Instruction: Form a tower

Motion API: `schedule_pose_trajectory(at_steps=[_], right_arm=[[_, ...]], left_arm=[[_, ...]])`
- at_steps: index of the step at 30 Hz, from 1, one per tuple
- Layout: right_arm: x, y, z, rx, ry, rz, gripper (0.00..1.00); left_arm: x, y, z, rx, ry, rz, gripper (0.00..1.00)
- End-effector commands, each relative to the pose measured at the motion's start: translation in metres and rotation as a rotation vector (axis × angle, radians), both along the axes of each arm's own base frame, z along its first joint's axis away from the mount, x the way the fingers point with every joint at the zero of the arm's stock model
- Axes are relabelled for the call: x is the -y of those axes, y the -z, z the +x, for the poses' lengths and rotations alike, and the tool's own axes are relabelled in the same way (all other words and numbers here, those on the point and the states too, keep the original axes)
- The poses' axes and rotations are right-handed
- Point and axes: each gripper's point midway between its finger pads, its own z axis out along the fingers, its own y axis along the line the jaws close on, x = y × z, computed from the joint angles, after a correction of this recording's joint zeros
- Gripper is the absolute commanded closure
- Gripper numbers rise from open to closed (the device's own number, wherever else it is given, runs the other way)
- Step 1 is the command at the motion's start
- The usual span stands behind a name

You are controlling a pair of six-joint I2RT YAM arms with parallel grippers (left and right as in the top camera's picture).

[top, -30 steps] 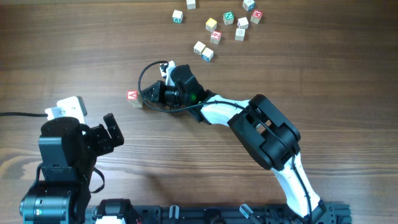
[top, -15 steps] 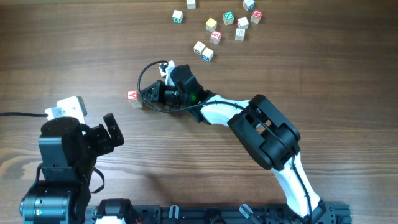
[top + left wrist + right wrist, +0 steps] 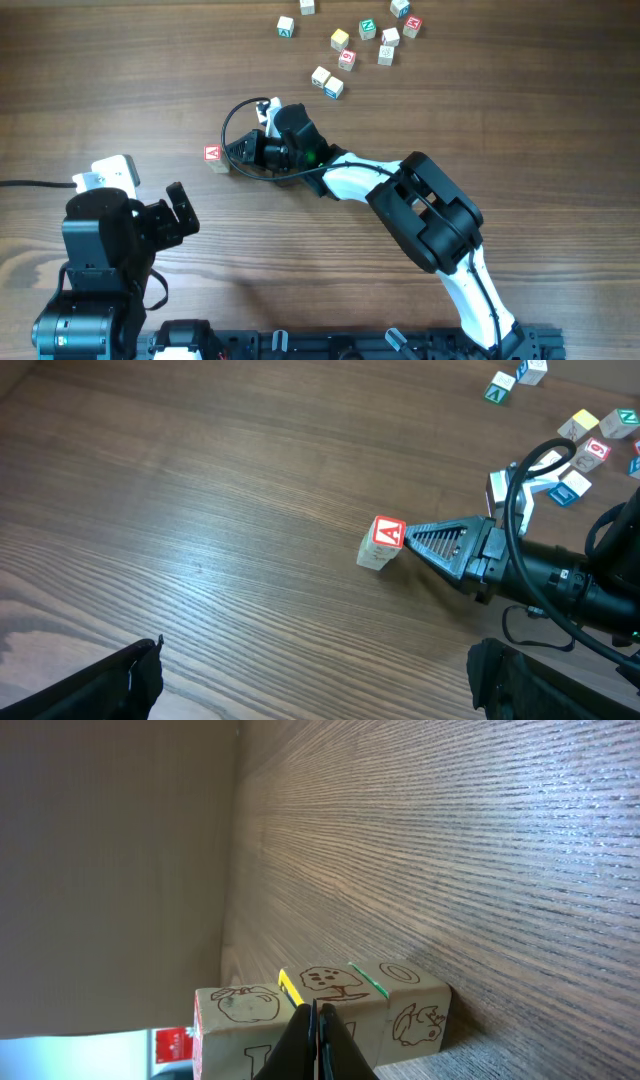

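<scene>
Tower (image 3: 213,154) has not moved; our right pincer (image 3: 229,152), clenched, sits at its side, left pincer (image 3: 172,210) released, so we gain nothing.

Found the tower (image 3: 213,154) standing on the table (image 3: 120,80). Saw the right gripper (image 3: 231,153) just right of the tower, tip at the tower's side, arm trailing off right and nearer. Noted the loose cubes (image 3: 340,39) well apart, behind and right of the tower. Spotted the left gripper (image 3: 170,210) nearer and left of the tower.
</scene>
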Motion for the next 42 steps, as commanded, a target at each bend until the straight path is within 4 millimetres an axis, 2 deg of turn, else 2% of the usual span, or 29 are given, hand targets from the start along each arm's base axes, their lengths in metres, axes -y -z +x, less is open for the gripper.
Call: schedule_pose_trajectory(at_steps=[1,6,8,10,11,12,13,16,18,19,21,22,25,28,29,31,33,35,37,38,40,42], right_arm=[[0.004,0.009,-0.001,-0.039,-0.034,0.013,0.96],[0.038,0.013,0.013,-0.114,-0.077,0.023,0.95],[0.058,0.019,0.022,-0.125,-0.082,0.003,0.87],[0.075,0.012,0.028,-0.059,-0.138,0.005,0.76],[0.081,0.002,0.029,0.02,-0.18,0.013,0.65],[0.088,-0.015,0.03,0.155,-0.244,0.019,0.29],[0.097,-0.027,0.031,0.248,-0.28,0.001,0.0],[0.118,-0.054,0.039,0.392,-0.3,-0.131,0.0],[0.119,-0.071,0.046,0.526,-0.36,-0.281,0.0],[0.12,-0.074,0.05,0.583,-0.389,-0.358,0.0],[0.12,-0.075,0.044,0.741,-0.519,-0.497,0.0],[0.118,-0.073,0.037,0.805,-0.588,-0.532,0.0],[0.109,-0.068,0.018,0.853,-0.688,-0.528,0.0],[0.094,-0.066,0.002,0.926,-0.771,-0.523,0.0],[0.085,-0.066,-0.002,0.965,-0.79,-0.541,0.0],[0.073,-0.066,-0.003,1.027,-0.791,-0.588,0.0],[0.058,-0.07,-0.003,1.096,-0.783,-0.617,0.0],[0.046,-0.079,-0.006,1.141,-0.782,-0.598,0.0],[0.038,-0.086,-0.007,1.181,-0.784,-0.595,0.0],[0.032,-0.092,-0.006,1.211,-0.775,-0.608,0.01],[0.022,-0.104,-0.003,1.278,-0.763,-0.62,0.0],[0.014,-0.116,0.003,1.318,-0.729,-0.641,0.0]], left_arm=[[-0.003,-0.003,0.0,0.011,-0.02,-0.003,0.0],[-0.003,-0.003,0.0,0.011,-0.02,-0.003,0.0],[-0.003,-0.003,0.0,0.011,-0.02,-0.003,0.0],[-0.003,-0.003,0.0,0.011,-0.02,-0.003,0.0],[-0.003,-0.003,0.0,0.011,-0.02,-0.003,0.0],[-0.003,-0.003,0.0,0.011,-0.02,-0.003,0.0],[-0.003,-0.003,0.0,0.011,-0.02,-0.003,0.0],[-0.003,-0.003,0.0,0.011,-0.02,-0.003,0.0],[-0.003,-0.003,0.0,0.011,-0.02,-0.003,0.0],[-0.003,-0.003,0.0,0.011,-0.02,-0.003,0.0],[-0.003,-0.003,0.0,0.011,-0.02,-0.003,0.0],[-0.003,-0.003,0.0,0.01,-0.019,-0.001,0.0],[-0.025,-0.007,-0.004,-0.017,-0.047,0.169,0.0],[-0.025,-0.007,-0.004,-0.017,-0.047,0.169,0.0],[-0.025,-0.014,0.002,0.024,-0.05,0.167,0.0],[-0.022,-0.022,0.009,0.07,-0.049,0.143,0.0],[-0.026,-0.029,0.012,0.128,-0.129,0.062,0.0],[-0.04,-0.027,0.013,0.122,-0.184,0.042,0.0],[-0.061,-0.02,0.012,0.099,-0.266,0.014,0.0],[-0.076,-0.018,0.013,0.086,-0.296,-0.028,0.0],[-0.087,-0.019,0.02,0.099,-0.268,-0.113,0.0],[-0.113,-0.013,0.018,0.11,-0.32,-0.228,0.0]])
